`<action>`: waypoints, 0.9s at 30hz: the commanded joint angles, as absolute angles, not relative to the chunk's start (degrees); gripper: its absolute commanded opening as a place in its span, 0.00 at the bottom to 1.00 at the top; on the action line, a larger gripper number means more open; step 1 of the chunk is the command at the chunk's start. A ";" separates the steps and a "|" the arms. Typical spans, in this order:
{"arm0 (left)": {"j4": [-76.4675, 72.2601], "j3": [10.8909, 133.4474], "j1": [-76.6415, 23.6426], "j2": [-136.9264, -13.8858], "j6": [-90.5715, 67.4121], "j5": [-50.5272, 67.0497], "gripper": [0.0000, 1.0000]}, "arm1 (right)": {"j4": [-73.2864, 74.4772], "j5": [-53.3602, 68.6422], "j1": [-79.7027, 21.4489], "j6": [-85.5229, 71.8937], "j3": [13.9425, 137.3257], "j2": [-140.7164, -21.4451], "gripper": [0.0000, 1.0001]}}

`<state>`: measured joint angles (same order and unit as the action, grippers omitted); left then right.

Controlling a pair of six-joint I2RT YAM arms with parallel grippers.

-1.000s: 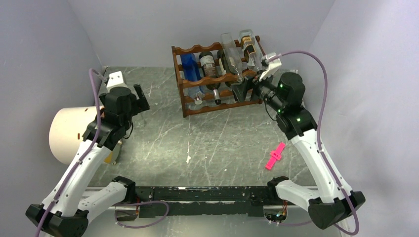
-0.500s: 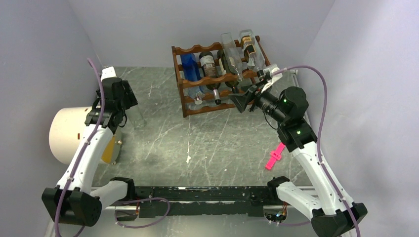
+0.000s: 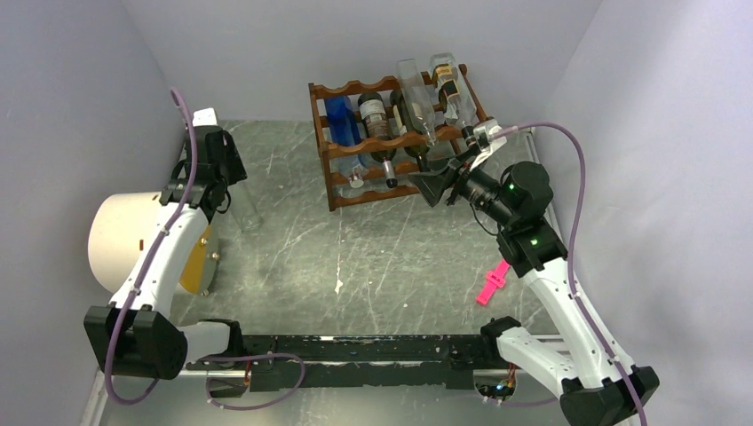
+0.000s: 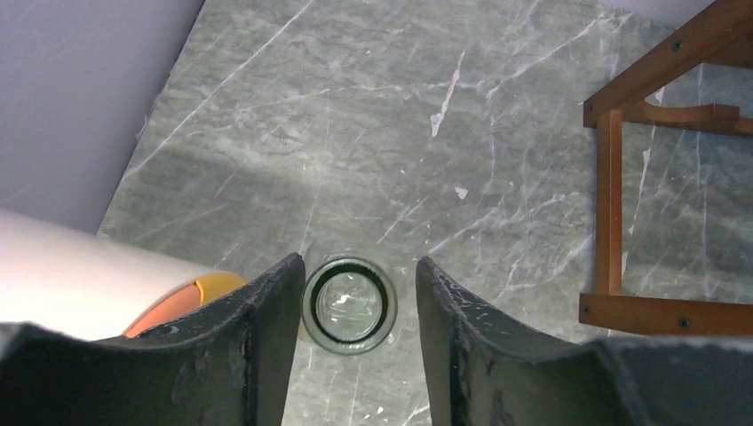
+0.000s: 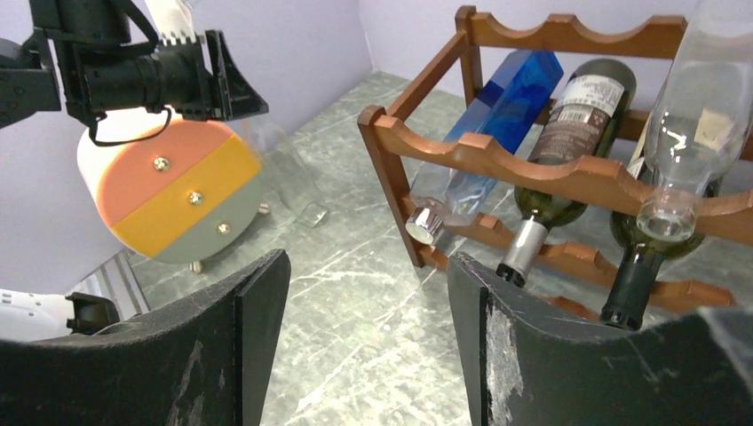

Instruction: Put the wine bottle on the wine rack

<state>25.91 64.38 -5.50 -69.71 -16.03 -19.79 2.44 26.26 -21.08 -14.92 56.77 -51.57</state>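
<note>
1. Nearest the arm bases, a pink plastic piece [image 3: 494, 280] is lying on the worktop [image 3: 373, 257], on the right side beside the right arm.
2. At the left edge, a white drum [image 3: 120, 238] is lying on its side. Its round face is showing orange, yellow and grey bands.
3. I am holding the left claw [image 4: 357, 266] spread open and pointing down at a slant over the wine bottle [image 4: 348, 304], gripping nothing. The bottle is clear glass and is standing on the worktop just beside the drum. The wrist view is looking into its mouth, with one finger on each side. The right finger is showing a gap; the left finger is so near the rim that I cannot tell whether it is touching.
4. I am keeping the right claw [image 5: 368, 262] wide open and empty, above the worktop. It is hovering in front of the rack's right end and pointing left across the worktop.
5. The wine rack [image 5: 550, 173] is standing at the far side, well apart from the wine bottle. It is carrying a blue bottle [image 5: 524, 89], a dark labelled bottle [image 5: 582, 115] and a clear bottle [image 5: 701, 115], necks pointing toward me.
</note>
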 commanded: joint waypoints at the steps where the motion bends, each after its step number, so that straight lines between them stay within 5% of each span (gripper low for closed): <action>1: 23.58 67.08 -4.92 -71.20 -15.27 -18.75 0.49 | 2.14 26.23 -21.27 -15.47 56.70 -51.93 0.68; 7: 23.24 67.38 -4.97 -68.67 -12.24 -17.45 0.07 | 3.04 24.83 -21.25 -15.12 57.10 -51.87 0.68; 14: 27.24 71.73 -6.54 -64.96 -8.68 -4.84 0.07 | 2.66 25.18 -21.27 -14.13 56.55 -53.11 0.81; 22: 31.93 73.37 -8.47 -61.71 -6.38 12.09 0.07 | -4.25 31.00 -21.82 -17.98 53.82 -57.09 0.85; 27: 31.11 70.86 -9.07 -59.97 -4.53 25.30 0.07 | -3.09 23.00 -34.51 -13.71 56.30 -62.40 0.88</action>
<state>32.64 70.85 -8.25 -61.98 -6.46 11.53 -1.87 28.14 -24.80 -16.64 54.68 -59.48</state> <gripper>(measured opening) 0.369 0.865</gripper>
